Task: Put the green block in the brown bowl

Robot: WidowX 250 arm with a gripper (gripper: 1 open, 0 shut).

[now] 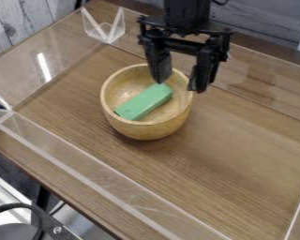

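block (pixel 145 100): flat green bar, lying tilted inside bowl | bowl (pixel 119 118): round, thick-walled pale wood | end effector (pixel 182 74): black, fingers spread wide, empty, above bowl's far rim | worktop (pixel 228 159): wood-grain

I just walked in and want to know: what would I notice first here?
A bright green block lying inside a round wooden bowl in the middle of the table. Right above the bowl's far edge hangs a black gripper, jaws spread open, holding nothing.
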